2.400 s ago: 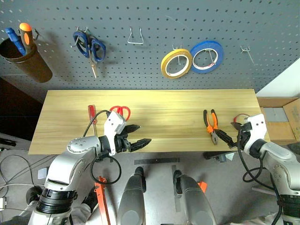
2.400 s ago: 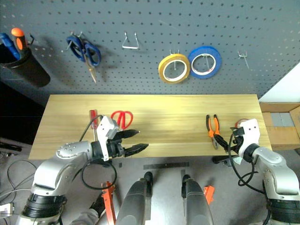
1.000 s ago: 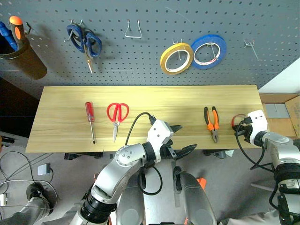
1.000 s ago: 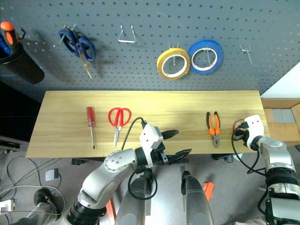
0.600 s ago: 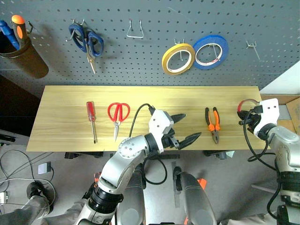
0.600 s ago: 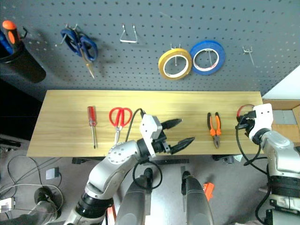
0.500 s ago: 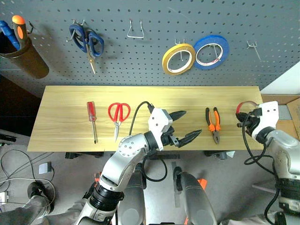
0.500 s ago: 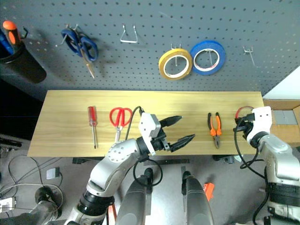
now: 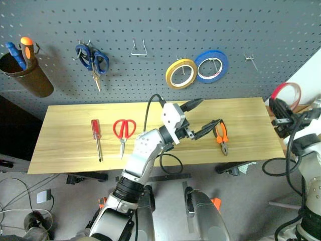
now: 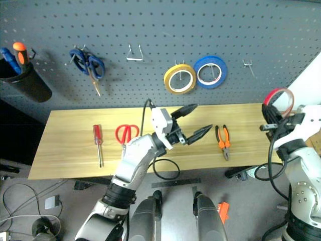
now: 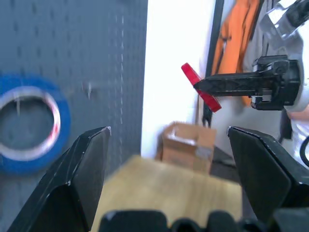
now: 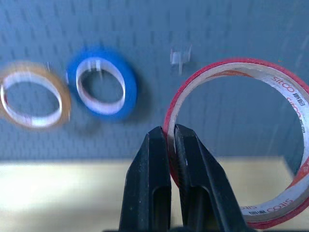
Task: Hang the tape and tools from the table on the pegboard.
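Tape [image 12: 241,140], the thin red ring, stands upright in the right gripper [image 12: 171,140], whose two black fingers are pinched tight on its band, one inside the hollow and one outside; in the head views it is raised clear of the table [image 9: 75,145] past the bench's right end, at about 3 o'clock in the scene. Beyond the ring, at roughly 11 o'clock from it, a small bare metal hook [image 10: 248,65] juts from the pegboard [image 10: 150,25], and further left along the board hang the blue roll [image 10: 209,72] and the yellow roll [image 10: 180,79], just beside each other. The pliers [image 10: 222,141] lie flat on the right part of the wood, handles toward the board. The left gripper [image 10: 193,121] hovers above the middle of the bench with its claw spread wide and nothing between the fingers, pointing toward the right gripper. At about 9 o'clock from it the red-handled scissors [image 9: 124,131] and the slim screwdriver [image 9: 95,134] lie side by side on the left part of the table, apart from one another. Above them on the board hang the blue-handled scissors [image 9: 93,61], a wire hook [image 9: 138,48], and at far left a brown cup [image 9: 25,75] holding blue and orange handles.
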Robot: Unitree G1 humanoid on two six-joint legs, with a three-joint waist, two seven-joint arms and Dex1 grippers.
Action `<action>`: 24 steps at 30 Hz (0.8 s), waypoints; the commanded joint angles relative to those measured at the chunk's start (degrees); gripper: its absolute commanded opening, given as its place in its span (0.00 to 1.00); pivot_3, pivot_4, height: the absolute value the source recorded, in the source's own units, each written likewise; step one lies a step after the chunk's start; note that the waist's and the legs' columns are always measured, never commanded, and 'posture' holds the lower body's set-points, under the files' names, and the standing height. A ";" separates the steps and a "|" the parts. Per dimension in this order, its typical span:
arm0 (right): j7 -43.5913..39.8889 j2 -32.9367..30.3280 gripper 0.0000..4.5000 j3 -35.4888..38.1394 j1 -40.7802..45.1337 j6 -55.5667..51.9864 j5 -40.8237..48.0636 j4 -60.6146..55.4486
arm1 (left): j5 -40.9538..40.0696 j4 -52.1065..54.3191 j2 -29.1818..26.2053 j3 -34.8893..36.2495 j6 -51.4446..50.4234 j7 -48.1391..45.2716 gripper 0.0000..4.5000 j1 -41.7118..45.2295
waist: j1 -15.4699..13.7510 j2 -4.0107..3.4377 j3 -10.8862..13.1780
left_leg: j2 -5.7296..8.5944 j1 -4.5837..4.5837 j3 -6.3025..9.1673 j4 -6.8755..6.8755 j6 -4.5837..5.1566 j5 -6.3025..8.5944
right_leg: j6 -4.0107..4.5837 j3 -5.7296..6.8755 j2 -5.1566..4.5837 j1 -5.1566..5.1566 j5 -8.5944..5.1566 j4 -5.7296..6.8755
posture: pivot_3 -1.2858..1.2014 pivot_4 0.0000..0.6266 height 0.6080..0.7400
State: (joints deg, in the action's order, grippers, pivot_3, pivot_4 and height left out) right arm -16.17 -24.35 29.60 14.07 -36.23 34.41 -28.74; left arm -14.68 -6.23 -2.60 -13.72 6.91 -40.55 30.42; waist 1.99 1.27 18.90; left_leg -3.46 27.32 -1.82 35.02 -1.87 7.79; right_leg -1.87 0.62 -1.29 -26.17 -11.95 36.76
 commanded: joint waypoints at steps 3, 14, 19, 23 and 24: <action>-2.58 -2.79 0.01 -3.32 6.06 5.65 -2.56 7.61 | 1.56 -4.37 1.78 1.37 5.62 0.55 0.92 3.47 | 0.40 0.05 -1.81 | -0.02 -0.11 0.02 0.03 0.01 -0.01 | 0.01 0.01 0.07 0.05 0.02 0.10 | 0.47 0.26 1.00; -8.25 -3.05 0.01 -11.33 12.88 11.31 -6.99 21.92 | 5.06 -6.01 -1.21 1.20 1.20 2.19 0.92 2.84 | 0.35 -0.03 -4.41 | -0.04 -0.51 0.00 0.10 0.04 -0.03 | 0.08 -0.06 0.11 0.40 0.12 0.21 | 0.49 0.22 1.00; -10.38 -2.89 0.01 -13.19 16.23 14.76 -9.07 29.74 | 5.15 -5.63 -1.82 1.51 1.12 2.53 0.92 2.25 | 0.05 -0.05 -4.93 | -0.05 -0.53 0.00 0.16 0.08 -0.05 | 0.07 -0.08 0.13 0.44 0.18 0.23 | 0.50 0.23 1.00; -11.97 -2.80 0.01 -13.66 18.39 17.62 -10.11 36.08 | 5.20 -4.78 -2.20 1.48 0.72 2.50 0.92 1.78 | -0.30 -0.08 -5.22 | -0.05 -0.56 0.00 0.16 0.09 -0.06 | 0.07 -0.09 0.13 0.48 0.19 0.24 | 0.51 0.24 1.00; -12.43 -2.75 0.01 -13.87 18.75 18.40 -10.40 37.29 | 5.25 -4.61 -2.24 1.46 0.64 2.56 0.92 1.69 | -0.32 -0.08 -5.23 | -0.05 -0.59 0.00 0.16 0.09 -0.06 | 0.07 -0.08 0.13 0.52 0.19 0.24 | 0.51 0.24 1.00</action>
State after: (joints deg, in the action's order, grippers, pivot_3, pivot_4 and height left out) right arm -27.70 -26.68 15.47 31.54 -20.35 24.36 8.10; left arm -9.12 -13.45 -4.99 -12.83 7.54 -38.15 32.04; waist 1.66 1.19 13.67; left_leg -3.51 26.69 -1.82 35.18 -1.78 7.73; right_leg -1.79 0.54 -1.15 -25.61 -11.76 37.00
